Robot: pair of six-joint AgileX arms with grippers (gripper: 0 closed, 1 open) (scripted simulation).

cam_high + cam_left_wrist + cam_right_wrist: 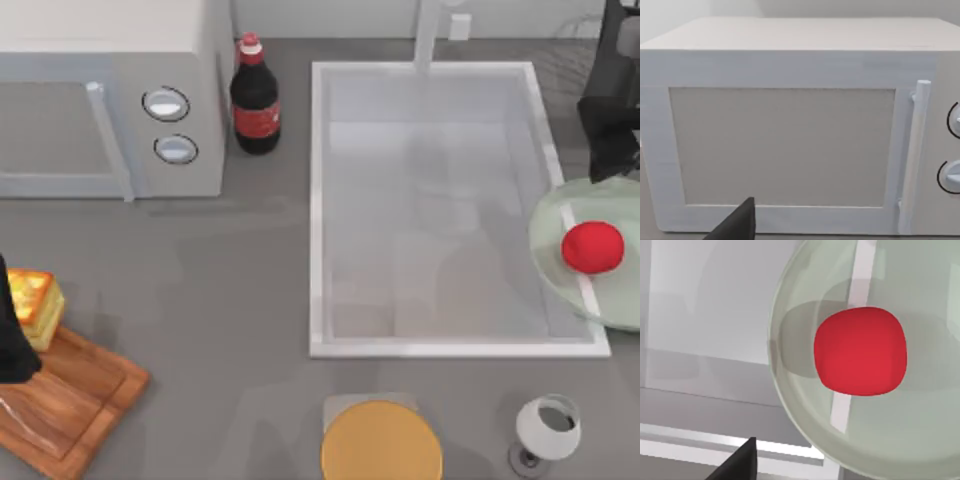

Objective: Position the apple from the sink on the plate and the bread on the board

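The red apple (592,247) lies on the pale green plate (553,225), which overlaps the right rim of the white sink (318,200). My right gripper (612,150) hovers behind the plate, open and apart from the apple (860,351); one dark fingertip (740,462) shows near the plate (800,410). The golden bread (35,303) rests on the far end of the wooden board (75,400) at the table's left edge. My left gripper (12,345) stands open right beside the bread; whether it touches it is unclear. Its fingertip (740,222) faces the microwave.
A white microwave (110,100) fills the back left, with a cola bottle (255,100) beside it. A round orange-yellow disc (381,442) and a wine glass (547,428) stand near the front edge. The faucet (428,35) rises behind the sink.
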